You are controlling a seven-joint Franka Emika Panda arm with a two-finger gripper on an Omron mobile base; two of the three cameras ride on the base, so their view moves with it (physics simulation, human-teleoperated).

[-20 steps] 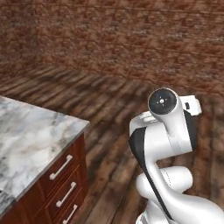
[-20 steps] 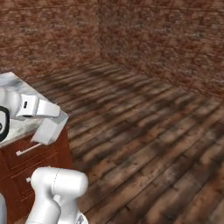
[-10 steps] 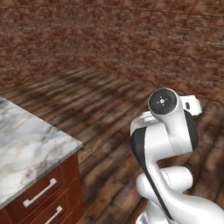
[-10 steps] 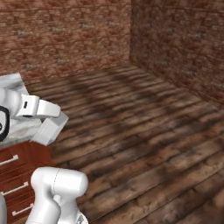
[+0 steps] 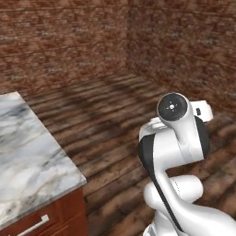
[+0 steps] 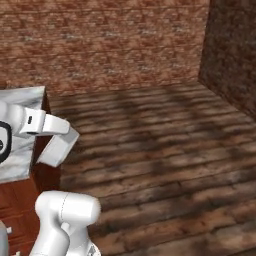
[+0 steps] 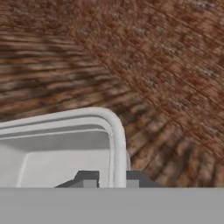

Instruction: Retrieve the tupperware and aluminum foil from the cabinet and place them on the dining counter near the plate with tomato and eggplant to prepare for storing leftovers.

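Swinging toward the marble counter (image 5: 32, 161), the base turns past the brick corner. The pincer (image 7: 113, 177) stays clamped on the tupperware (image 7: 65, 148) rim, so transport is underway.

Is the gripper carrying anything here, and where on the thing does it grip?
Yes: the gripper is shut on the tupperware, pinching its rim at one side wall, near a rounded corner.

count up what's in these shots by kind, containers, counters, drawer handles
containers: 1, the tupperware, rim pinched between the fingers
counters: 1, the marble counter
drawer handles: 3, silver handles
total: 5
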